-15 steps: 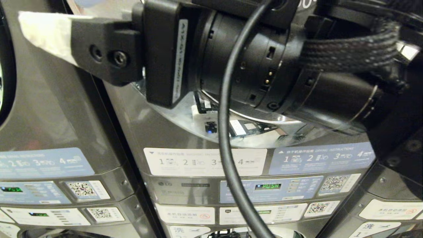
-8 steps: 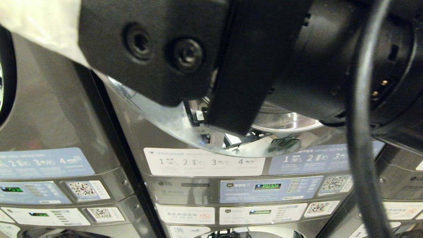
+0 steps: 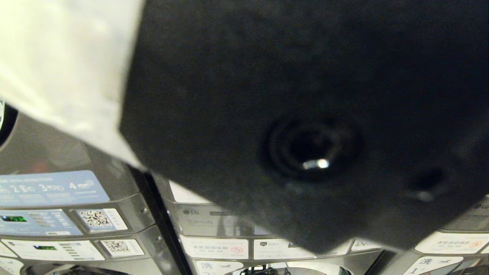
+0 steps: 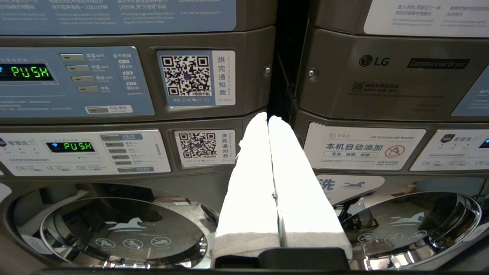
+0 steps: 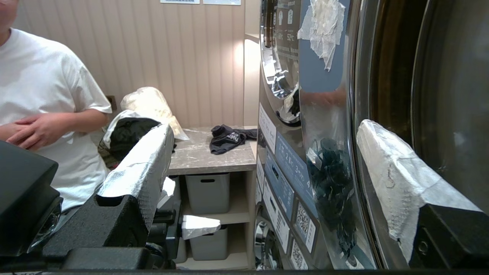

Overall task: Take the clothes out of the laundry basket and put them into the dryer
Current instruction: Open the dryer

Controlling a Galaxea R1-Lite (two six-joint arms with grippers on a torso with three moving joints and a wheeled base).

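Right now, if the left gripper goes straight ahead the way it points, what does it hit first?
The left gripper, its white-wrapped fingers pressed together, points at the dark seam between two grey stacked laundry machines. Likely first contact: the left machine's grey panel edge by the lower QR sticker; depth unclear.

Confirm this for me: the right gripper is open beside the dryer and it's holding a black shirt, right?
Not quite. The right gripper is open beside the dryer, but the right wrist view shows nothing between its fingers. A dark garment lies on the counter behind it.
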